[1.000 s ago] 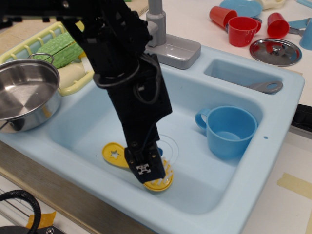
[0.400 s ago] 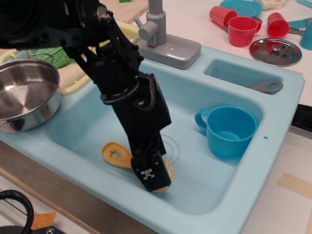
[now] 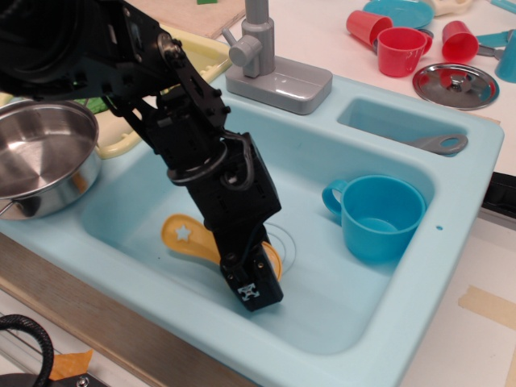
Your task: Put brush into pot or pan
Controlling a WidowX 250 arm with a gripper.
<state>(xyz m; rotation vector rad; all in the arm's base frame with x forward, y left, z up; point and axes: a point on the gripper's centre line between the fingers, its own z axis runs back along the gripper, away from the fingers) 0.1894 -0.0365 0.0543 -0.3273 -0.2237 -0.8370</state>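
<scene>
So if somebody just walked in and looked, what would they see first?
Probably the big black robot arm reaching down into the light blue toy sink, with its gripper low over the sink floor. Right under it lies the yellow brush, its star-cutout handle sticking out to the left while the head is hidden. After that, the shiny steel pot at the sink's left edge and the blue cup standing inside the sink catch the eye.

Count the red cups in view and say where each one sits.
3. All stand on the counter behind the sink: one far left, one in the middle nearest the sink, one on the right. Others may sit beyond the frame.
</scene>
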